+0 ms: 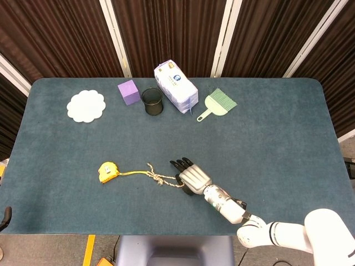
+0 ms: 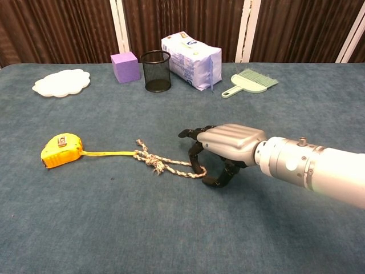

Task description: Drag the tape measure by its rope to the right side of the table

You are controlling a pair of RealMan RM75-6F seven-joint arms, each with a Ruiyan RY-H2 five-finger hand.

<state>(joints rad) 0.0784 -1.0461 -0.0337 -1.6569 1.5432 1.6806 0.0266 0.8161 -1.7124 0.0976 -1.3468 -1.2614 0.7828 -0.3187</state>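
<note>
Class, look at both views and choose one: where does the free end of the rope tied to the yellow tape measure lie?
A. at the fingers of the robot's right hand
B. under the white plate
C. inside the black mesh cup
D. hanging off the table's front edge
A: the rope runs from the tape measure along the table to the curled fingers of the right hand.
</note>
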